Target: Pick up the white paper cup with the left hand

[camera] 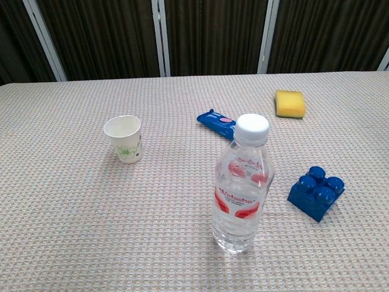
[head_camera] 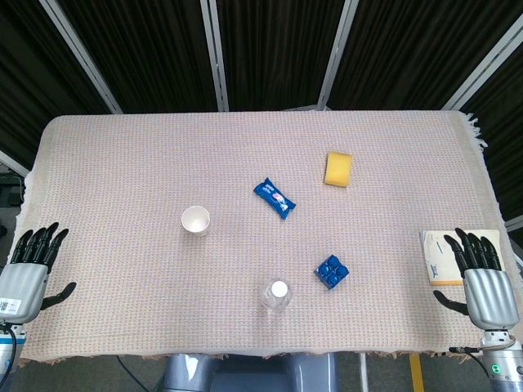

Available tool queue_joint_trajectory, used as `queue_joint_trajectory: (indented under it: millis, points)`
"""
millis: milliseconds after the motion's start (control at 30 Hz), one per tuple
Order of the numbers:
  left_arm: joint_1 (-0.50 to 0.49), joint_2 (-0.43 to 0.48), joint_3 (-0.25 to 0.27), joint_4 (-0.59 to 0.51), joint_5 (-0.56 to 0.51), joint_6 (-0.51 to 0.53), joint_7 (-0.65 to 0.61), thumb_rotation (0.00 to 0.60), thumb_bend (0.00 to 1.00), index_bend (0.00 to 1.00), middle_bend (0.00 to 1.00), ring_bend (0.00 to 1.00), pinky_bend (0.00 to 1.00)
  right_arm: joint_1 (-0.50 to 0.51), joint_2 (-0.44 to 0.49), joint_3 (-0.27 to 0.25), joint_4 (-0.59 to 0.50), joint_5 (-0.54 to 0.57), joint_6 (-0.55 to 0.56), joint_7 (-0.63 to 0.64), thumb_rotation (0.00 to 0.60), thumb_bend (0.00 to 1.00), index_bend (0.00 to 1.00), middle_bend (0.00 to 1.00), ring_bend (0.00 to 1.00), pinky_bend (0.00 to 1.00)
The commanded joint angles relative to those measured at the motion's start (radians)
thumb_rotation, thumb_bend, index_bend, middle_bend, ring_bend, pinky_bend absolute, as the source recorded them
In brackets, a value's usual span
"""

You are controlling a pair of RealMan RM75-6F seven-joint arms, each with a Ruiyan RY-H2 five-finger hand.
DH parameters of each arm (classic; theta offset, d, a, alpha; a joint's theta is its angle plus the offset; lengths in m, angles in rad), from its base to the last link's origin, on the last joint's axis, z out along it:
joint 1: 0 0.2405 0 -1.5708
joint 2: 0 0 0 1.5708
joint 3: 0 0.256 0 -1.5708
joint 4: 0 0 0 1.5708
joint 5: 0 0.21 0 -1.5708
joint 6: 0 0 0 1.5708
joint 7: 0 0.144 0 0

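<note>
Woven tablecloth holds the white paper cup; only the head view shows the left hand, released.

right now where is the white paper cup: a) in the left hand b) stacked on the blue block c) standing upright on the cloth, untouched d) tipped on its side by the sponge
c: the white paper cup stands upright, mouth up, on the table cloth, while the left hand rests open at the table's near left edge, well apart from it.
</note>
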State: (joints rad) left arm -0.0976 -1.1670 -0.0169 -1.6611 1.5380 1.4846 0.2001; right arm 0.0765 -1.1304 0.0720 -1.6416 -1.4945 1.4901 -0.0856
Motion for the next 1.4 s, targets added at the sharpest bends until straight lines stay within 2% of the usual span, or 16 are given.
queue_joint_trajectory:
  millis: [33,633,733,767,967,1100,1400]
  points:
    - [0.000,0.001,0.001,-0.001,0.000,-0.001,0.001,0.600,0.14,0.00,0.00,0.00,0.00,-0.001,-0.001,0.000,0.000,0.000,0.001,-0.003,0.600,0.05,0.09,0.00,0.00,0.00]
    - [-0.016,0.011,0.003,-0.024,-0.011,-0.038,0.001,0.600,0.14,0.00,0.00,0.00,0.00,-0.003,0.008,-0.004,-0.009,0.009,-0.008,-0.006,0.600,0.05,0.09,0.00,0.00,0.00]
    - [-0.031,0.019,-0.002,-0.043,-0.008,-0.053,0.013,0.600,0.14,0.00,0.00,0.00,0.00,-0.006,0.012,-0.005,-0.014,0.005,-0.003,-0.004,0.600,0.05,0.09,0.00,0.00,0.00]
    - [-0.063,0.025,-0.021,-0.061,-0.011,-0.086,0.030,0.600,0.14,0.00,0.00,0.00,0.00,-0.007,0.013,-0.006,-0.016,0.004,-0.003,-0.001,0.600,0.05,0.09,0.00,0.00,0.00]
    - [-0.176,0.040,-0.094,-0.144,-0.122,-0.239,0.133,0.600,0.14,0.00,0.00,0.00,0.00,-0.007,0.017,-0.008,-0.022,-0.004,-0.001,0.004,0.600,0.05,0.09,0.00,0.00,0.00]
    - [-0.278,0.032,-0.152,-0.200,-0.262,-0.362,0.250,0.600,0.14,0.01,0.00,0.00,0.00,-0.007,0.020,-0.010,-0.022,-0.001,-0.008,0.011,0.600,0.05,0.09,0.00,0.00,0.00]
    - [-0.450,-0.038,-0.235,-0.233,-0.516,-0.463,0.433,0.600,0.14,0.11,0.00,0.00,0.00,-0.008,0.032,-0.005,-0.022,0.007,-0.010,0.047,0.600,0.05,0.09,0.00,0.00,0.00]
